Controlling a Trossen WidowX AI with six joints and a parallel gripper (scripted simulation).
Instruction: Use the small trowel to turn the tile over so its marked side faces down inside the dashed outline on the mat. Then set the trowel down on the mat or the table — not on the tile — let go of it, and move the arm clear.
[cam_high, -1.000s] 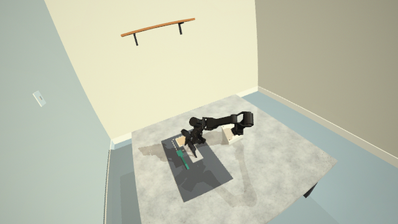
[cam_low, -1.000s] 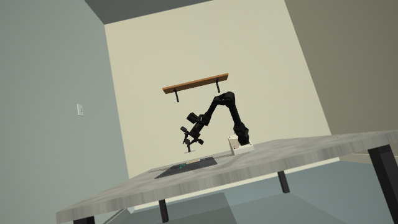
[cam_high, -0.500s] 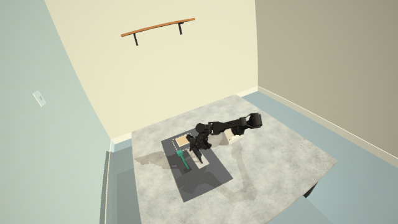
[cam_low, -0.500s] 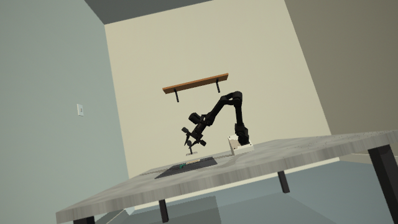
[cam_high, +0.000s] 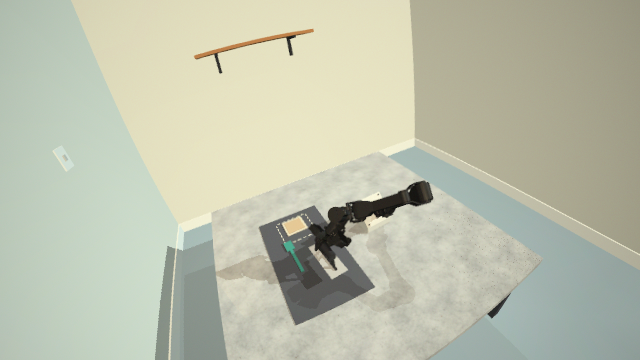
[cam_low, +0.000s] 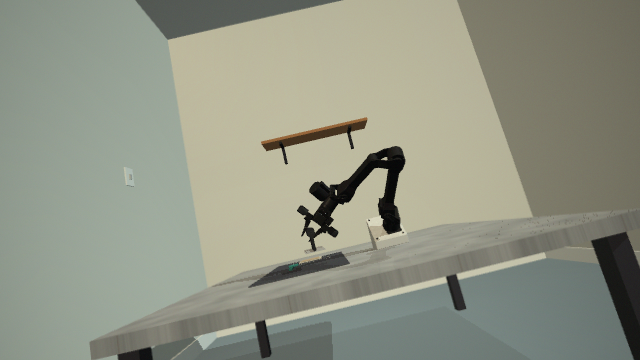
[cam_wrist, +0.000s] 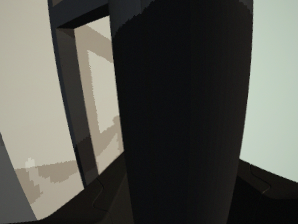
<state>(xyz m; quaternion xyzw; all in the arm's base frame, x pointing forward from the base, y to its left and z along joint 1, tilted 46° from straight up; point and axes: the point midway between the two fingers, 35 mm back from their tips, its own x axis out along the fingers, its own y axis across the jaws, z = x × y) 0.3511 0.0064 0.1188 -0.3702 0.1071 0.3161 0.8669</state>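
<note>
My gripper (cam_high: 325, 247) (cam_low: 307, 233) is shut on the trowel and holds it above the mat (cam_high: 305, 311) (cam_low: 270, 280). The trowel has a pale flat plate (cam_high: 341, 271) (cam_low: 320, 249) and a dark handle (cam_wrist: 185, 110), which fills the middle of the wrist view. The tile (cam_high: 294, 226) (cam_low: 312, 259) is tan with a paler rim. It lies flat on the mat inside the white dashed outline, apart from the trowel. I cannot tell which face of the tile is its marked side. The fingers' contact with the handle is hidden.
A green tool (cam_high: 295, 257) (cam_low: 294, 267) with a square head and thin handle lies on the mat beside the outline. The pale arm base (cam_high: 376, 221) (cam_low: 387, 241) stands on the table (cam_high: 450, 260). A wooden shelf (cam_high: 255, 43) (cam_low: 315, 133) hangs on the wall.
</note>
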